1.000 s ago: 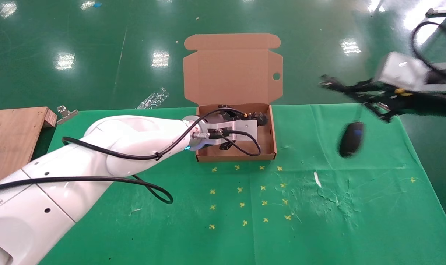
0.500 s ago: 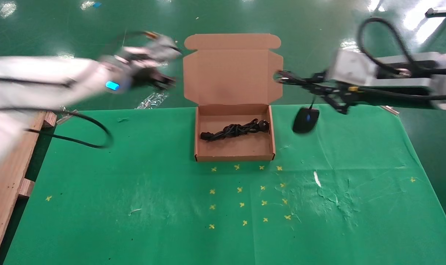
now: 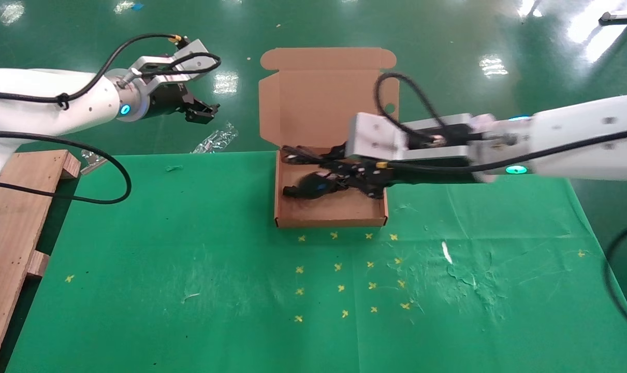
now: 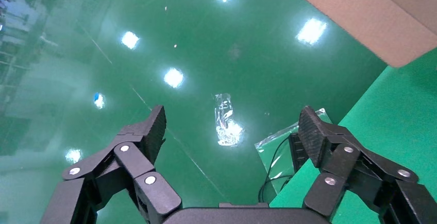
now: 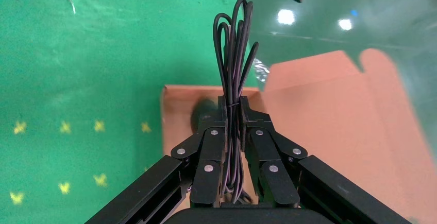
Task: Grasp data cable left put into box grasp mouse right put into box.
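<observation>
Right gripper (image 3: 339, 168) reaching over the open cardboard box (image 3: 330, 220) from the right; fingers (image 5: 221, 147) pressed together on the looped thin wire (image 5: 234, 44) of the mouse (image 3: 309, 185). Mouse seen as a dark blurred oval with a blue glow, inside the box's outline near its left half; whether resting on the floor of the box or hanging cannot be told. Data cable (image 3: 291, 192) lying in the box, largely hidden beneath gripper and mouse. Left gripper (image 3: 202, 110) raised well to the left of the box lid, beyond the green table (image 3: 189, 290), fingers (image 4: 152, 128) spread wide and holding nothing.
</observation>
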`<state>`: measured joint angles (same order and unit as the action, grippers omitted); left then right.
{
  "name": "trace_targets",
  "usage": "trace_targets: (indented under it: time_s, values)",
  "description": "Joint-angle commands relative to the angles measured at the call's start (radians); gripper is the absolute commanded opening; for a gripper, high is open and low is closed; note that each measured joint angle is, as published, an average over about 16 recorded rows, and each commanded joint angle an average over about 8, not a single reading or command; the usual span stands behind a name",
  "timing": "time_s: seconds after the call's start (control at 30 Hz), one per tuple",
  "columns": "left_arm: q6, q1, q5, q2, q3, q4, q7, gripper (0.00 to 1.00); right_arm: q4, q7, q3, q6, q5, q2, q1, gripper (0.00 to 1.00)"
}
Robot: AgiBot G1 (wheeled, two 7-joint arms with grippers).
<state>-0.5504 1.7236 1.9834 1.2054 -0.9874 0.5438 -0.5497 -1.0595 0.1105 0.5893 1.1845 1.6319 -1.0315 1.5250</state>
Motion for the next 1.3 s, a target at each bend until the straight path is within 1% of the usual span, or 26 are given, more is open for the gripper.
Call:
trace_targets:
  time_s: [0.03, 0.13, 0.27, 0.3, 0.43, 0.53, 0.57, 0.63, 1.1, 1.3]
  values:
    - [0.001, 0.001, -0.006, 0.002, 0.002, -0.006, 0.009, 1.0, 0.048, -0.007, 0.008, 0.003, -0.012, -0.039, 0.001, 0.0]
    - [0.001, 0.003, -0.013, 0.004, 0.004, -0.014, 0.02, 1.0, 0.226, -0.065, 0.008, -0.036, -0.02, -0.097, 0.007, 0.0]
    - [0.002, 0.004, -0.022, 0.007, 0.006, -0.024, 0.033, 1.0, 0.467, -0.159, -0.011, -0.145, -0.025, -0.159, 0.023, 0.0]
    - [0.002, 0.005, -0.024, 0.008, 0.007, -0.025, 0.036, 1.0, 0.511, -0.178, -0.017, -0.17, -0.027, -0.17, 0.027, 0.05]
    - [0.003, 0.006, -0.03, 0.008, 0.009, -0.034, 0.044, 1.0, 0.659, -0.234, -0.035, -0.267, -0.035, -0.208, 0.038, 0.55]
    - [0.004, 0.007, -0.033, 0.008, 0.01, -0.037, 0.047, 1.0, 0.705, -0.246, -0.038, -0.3, -0.035, -0.222, 0.041, 0.92]
    - [0.004, 0.007, -0.033, 0.008, 0.01, -0.038, 0.047, 1.0, 0.717, -0.249, -0.039, -0.308, -0.035, -0.225, 0.041, 1.0]
    - [0.004, 0.007, -0.034, 0.008, 0.01, -0.038, 0.047, 1.0, 0.719, -0.247, -0.04, -0.312, -0.034, -0.225, 0.042, 1.0]
    - [0.004, 0.006, -0.031, 0.009, 0.009, -0.033, 0.045, 1.0, 0.655, -0.233, -0.038, -0.272, -0.038, -0.203, 0.039, 1.0]
    - [0.004, 0.006, -0.031, 0.009, 0.009, -0.033, 0.045, 1.0, 0.599, -0.214, -0.054, -0.234, -0.091, -0.164, 0.009, 1.0]
